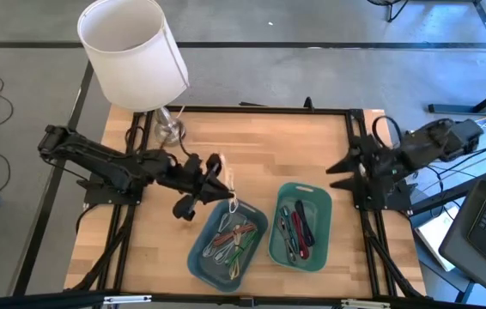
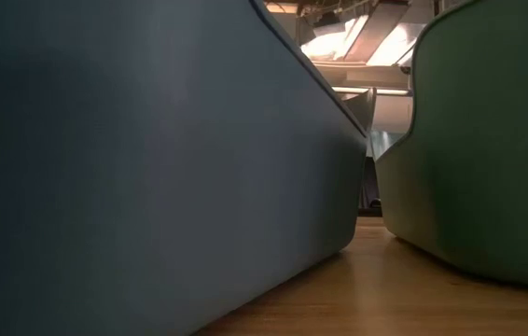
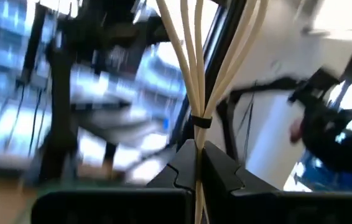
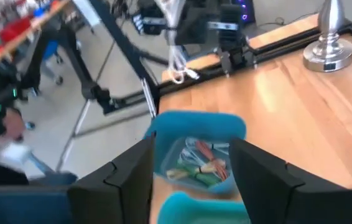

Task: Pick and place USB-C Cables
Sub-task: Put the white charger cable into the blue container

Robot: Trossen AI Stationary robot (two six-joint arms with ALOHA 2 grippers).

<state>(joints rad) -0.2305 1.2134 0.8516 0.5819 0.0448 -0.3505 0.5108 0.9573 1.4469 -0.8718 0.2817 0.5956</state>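
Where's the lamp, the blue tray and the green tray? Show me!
lamp point(image 1: 131, 51): high view, on the side of its white shade.
blue tray point(image 1: 200, 262): high view, on its near-left rim.
green tray point(image 1: 322, 196): high view, on its far-right rim.

Right wrist view: you look between the right gripper, its two dark fingers spread apart at lower frame with nothing between them. Centre frame sits the blue tray holding a tangle of cables in white, red and green. The wooden table fills the right. A silver lamp base stands upper right. The left gripper is at top centre, a pale cable hanging from it.
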